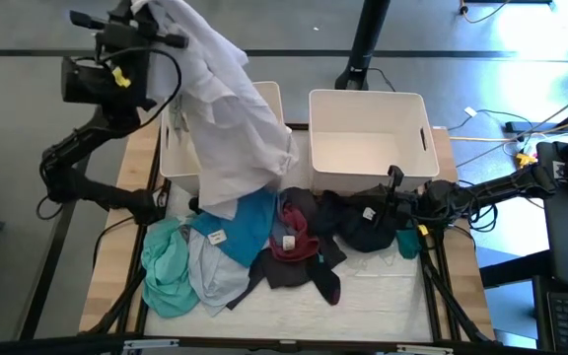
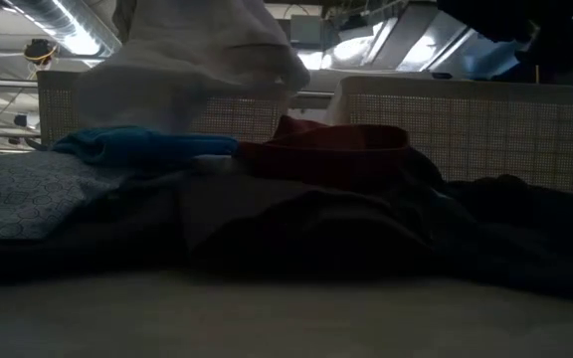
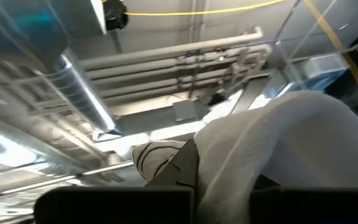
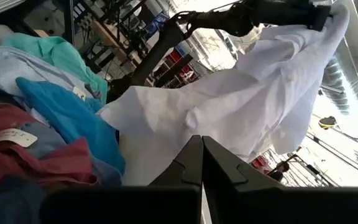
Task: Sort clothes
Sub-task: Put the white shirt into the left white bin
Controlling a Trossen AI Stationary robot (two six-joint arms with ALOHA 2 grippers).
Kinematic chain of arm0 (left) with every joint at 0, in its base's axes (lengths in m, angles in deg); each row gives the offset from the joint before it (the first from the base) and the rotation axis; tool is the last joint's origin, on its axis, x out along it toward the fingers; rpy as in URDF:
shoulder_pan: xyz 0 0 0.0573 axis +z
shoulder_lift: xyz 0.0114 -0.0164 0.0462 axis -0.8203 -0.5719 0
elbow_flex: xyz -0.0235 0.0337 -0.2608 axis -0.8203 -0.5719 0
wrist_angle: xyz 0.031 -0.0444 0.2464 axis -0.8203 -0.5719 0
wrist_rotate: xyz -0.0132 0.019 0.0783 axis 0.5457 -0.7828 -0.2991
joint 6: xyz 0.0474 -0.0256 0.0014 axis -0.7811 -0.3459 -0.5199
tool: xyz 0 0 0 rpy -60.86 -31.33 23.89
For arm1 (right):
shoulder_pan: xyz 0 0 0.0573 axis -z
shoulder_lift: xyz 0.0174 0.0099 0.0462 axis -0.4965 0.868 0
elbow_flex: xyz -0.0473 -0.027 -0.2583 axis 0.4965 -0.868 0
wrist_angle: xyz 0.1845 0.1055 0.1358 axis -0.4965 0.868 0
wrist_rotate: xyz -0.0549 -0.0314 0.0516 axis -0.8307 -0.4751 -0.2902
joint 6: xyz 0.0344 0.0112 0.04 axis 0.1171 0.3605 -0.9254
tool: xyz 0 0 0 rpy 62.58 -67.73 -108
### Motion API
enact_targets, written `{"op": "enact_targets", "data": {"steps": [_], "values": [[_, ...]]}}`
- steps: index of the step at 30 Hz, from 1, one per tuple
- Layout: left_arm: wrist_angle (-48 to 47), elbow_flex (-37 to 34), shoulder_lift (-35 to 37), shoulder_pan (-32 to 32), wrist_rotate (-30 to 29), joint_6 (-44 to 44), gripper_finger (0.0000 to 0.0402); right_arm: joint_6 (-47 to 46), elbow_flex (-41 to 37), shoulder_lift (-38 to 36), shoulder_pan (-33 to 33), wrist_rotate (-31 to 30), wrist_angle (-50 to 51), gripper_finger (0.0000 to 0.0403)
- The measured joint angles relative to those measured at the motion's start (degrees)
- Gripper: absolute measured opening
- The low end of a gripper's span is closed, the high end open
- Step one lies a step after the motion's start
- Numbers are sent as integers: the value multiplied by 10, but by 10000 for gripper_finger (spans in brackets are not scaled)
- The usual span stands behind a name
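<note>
dark jointed arms (image 1: pixel 87 158) with yellow tags, black cables.

two white bins (image 1: pixel 368 133) are sitting on the tabletop (image 1: pixel 392 296). one white garment (image 1: pixel 227 118) is hanging above. at least seven more garments are lying piled: teal-green (image 1: pixel 166 271), bright blue (image 1: pixel 240 227), pale grey-blue (image 1: pixel 210 276), dark red (image 1: pixel 294 237), black (image 1: pixel 363 227), dark grey, dark green.

Table (image 1: pixel 402 296) (wooden-edged): clothes (image 1: pixel 254 247), bins (image 1: pixel 368 138).

Right bin (image 1: pixel 370 133): interior open, clear drop from above. Left bin (image 1: pixel 264 104): largely screened by hanging white shirt (image 1: pixel 227 123), which drapes over its opening and front wall. Clothes pile (image 1: pixel 264 242) packs the table strip just before both bins. Near table edge (image 1: pixel 383 296) bare at right. Right gripper (image 1: pixel 394 177) hovers near right bin's front wall.
</note>
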Motion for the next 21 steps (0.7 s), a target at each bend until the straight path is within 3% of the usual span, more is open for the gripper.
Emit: {"op": "enact_targets", "data": {"steps": [4, 14, 21], "values": [[-38, 0, -2, 47, 1, 45, 7, 16, 0, 13, 0, 0, -27, 8], [-300, 0, -27, 125, 5, 134, 9, 28, 0, 43, 0, 0, -47, 8], [-444, -20, -45, 149, 5, 284, 7, 28, 0, 57, 0, 0, -52, 8]]}}
